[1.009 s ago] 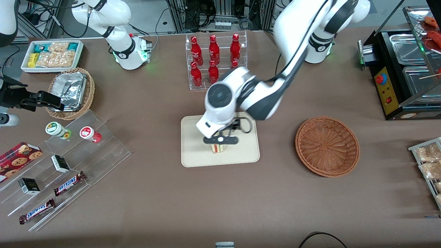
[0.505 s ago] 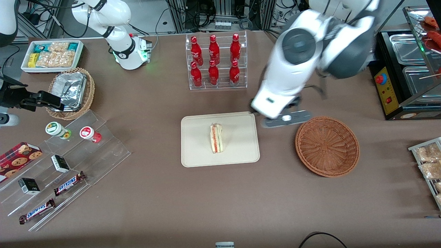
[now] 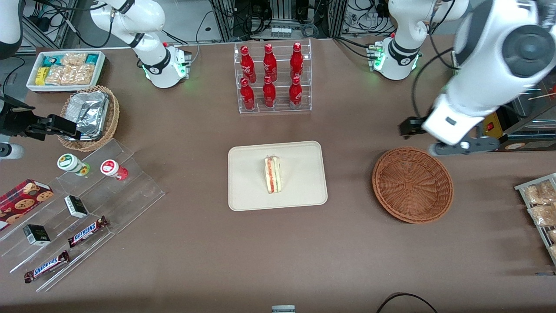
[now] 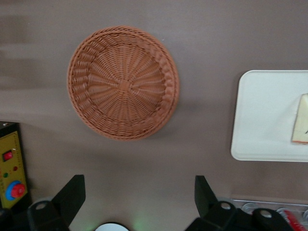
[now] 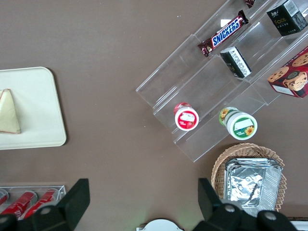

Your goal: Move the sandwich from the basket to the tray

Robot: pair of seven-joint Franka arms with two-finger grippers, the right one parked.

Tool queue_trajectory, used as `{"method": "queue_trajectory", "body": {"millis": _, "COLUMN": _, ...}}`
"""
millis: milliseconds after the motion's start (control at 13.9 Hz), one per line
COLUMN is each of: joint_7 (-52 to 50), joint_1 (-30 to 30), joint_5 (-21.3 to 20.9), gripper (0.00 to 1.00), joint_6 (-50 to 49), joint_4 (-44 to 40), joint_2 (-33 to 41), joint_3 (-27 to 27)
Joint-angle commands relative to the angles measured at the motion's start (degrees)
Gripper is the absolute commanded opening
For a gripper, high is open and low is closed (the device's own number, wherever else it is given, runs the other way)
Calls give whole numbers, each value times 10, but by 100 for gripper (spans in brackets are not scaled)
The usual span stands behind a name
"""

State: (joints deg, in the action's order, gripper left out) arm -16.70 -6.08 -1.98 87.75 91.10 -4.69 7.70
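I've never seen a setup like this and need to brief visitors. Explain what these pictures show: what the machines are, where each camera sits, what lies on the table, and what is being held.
Two white robot arms stand at a brown table. The big picture looks down on them from the front. The other two come from cameras on each arm's wrist, looking straight down past the dark fingers.

In the middle lies a cream tray with a triangular sandwich resting on it. Beside it, toward the working arm's end, sits a round reddish-brown wicker basket with nothing in it. Farther from the front camera is a clear rack of red bottles.

The working arm's gripper hangs above the table just past the basket's rim, farther from the front camera. Its wrist view shows its fingers spread apart and holding nothing. The sandwich is already on the tray.
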Motion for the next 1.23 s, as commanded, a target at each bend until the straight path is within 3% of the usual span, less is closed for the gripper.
{"method": "queue_trajectory", "body": {"millis": 0, "joint_7": 60, "joint_1": 35, "joint_5": 0, "gripper": 100, "joint_6": 20, "joint_4": 62, "joint_2": 49, "joint_3": 9}}
{"method": "queue_trajectory", "body": {"millis": 505, "joint_7": 100, "joint_1": 45, "joint_5": 21, "gripper": 100, "joint_6": 30, "joint_4": 105, "joint_2": 87, "joint_3": -12}}
{"method": "queue_trajectory", "body": {"millis": 1153, "joint_7": 100, "joint_1": 18, "joint_5": 18, "gripper": 100, "joint_6": 16, "joint_4": 1, "joint_2": 17, "joint_3": -44}}
